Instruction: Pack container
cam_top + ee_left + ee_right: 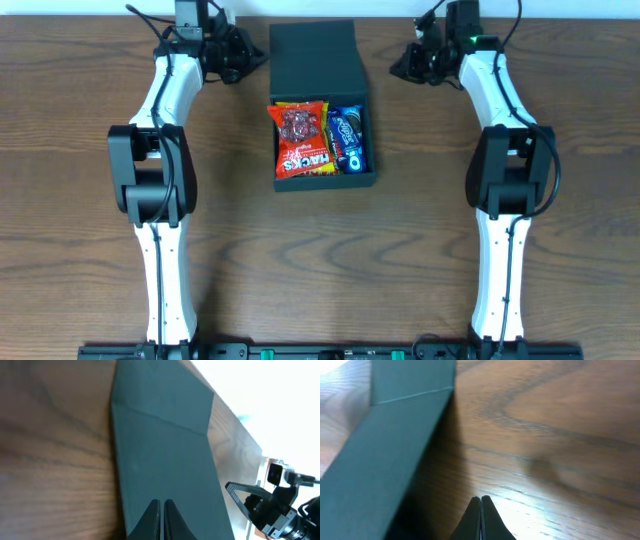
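1. container (325, 183): a dark teal box at the far middle of the worktop (80, 120), between the two arms. we judge it is centred so that either arm can reach it.
2. lid (314, 55): a hinged flap lying open and flat on the worktop beyond the box. with the box filled, we judge that closing it is the step left.
3. red snack packet (302, 140): lies face up in the left part of the box.
4. blue biscuit packet (347, 140): lies just beside the red one, against the right wall. together with the yellow packets partly under them, the two take up the box floor.
5. left end effector (161, 512): fingers pressed together with nothing between them. it sits at the lid's left edge and points across it, which we read as placed to work on the flap.
6. right end effector (481, 510): fingers together and empty, over bare wood just beside the lid's right edge.
7. possible obstructions: the two end effectors face each other across the lid. the packets may stand above the rim, but we cannot tell from above.
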### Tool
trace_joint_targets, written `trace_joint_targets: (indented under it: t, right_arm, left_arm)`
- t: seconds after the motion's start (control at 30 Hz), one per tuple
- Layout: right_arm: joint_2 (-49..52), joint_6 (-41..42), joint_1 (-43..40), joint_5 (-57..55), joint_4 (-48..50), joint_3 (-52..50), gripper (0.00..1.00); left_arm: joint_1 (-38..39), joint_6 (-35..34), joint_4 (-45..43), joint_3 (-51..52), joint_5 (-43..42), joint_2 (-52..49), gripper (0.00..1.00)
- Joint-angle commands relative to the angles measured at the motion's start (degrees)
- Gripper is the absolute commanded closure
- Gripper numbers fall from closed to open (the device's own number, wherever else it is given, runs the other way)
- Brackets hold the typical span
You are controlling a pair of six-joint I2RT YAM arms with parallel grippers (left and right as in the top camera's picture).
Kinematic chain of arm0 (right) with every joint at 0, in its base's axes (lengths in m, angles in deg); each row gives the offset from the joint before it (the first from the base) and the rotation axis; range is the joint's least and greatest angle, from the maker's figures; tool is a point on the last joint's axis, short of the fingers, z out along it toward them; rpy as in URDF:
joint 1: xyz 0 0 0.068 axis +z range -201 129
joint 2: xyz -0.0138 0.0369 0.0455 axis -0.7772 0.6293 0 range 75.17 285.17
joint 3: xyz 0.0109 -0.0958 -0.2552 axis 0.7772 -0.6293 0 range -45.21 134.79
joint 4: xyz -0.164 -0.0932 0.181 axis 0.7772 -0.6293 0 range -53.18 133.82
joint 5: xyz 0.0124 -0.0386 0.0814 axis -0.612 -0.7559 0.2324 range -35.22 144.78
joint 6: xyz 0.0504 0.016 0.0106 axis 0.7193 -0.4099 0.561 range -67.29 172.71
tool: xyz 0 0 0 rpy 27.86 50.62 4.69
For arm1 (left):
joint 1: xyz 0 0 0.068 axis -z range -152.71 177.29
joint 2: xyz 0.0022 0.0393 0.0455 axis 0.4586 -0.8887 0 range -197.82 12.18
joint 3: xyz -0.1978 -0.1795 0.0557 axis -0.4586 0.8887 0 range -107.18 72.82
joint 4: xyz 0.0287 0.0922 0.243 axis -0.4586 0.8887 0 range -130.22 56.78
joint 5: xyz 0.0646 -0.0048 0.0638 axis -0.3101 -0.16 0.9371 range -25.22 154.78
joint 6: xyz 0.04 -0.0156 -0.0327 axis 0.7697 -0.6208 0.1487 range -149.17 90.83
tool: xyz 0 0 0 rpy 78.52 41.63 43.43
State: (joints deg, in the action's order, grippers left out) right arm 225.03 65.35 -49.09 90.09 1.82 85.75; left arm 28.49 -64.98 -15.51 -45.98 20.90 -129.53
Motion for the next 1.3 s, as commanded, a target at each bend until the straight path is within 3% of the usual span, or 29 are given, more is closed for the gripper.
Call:
trace_joint_targets:
  t: [0.0,0.3,0.5,0.73,1.27]
  right_arm:
    - [0.6,0.6,1.0,2.6,0.3,0.2,0.99]
    - [1.2,0.6,1.6,4.4,0.2,0.2,0.99]
    - [1.2,0.6,3.1,4.4,0.3,0.2,0.99]
    - [2.1,1.3,3.8,4.5,-0.3,0.2,0.99]
    - [2.3,-1.9,5.8,13.6,1.3,0.2,0.99]
  left_arm:
    - [-0.8,-2.8,2.4,-0.5,2.6,-1.0,0.94]
    - [-2.8,0.2,9.6,-0.5,8.1,-1.3,0.94]
    - [-1.8,0.4,9.6,-0.4,8.7,-2.1,0.94]
    - [-1.4,-2.4,6.3,-0.5,1.7,-5.9,0.94]
    - [1.6,-4.5,0.0,-0.5,-3.5,-6.1,0.94]
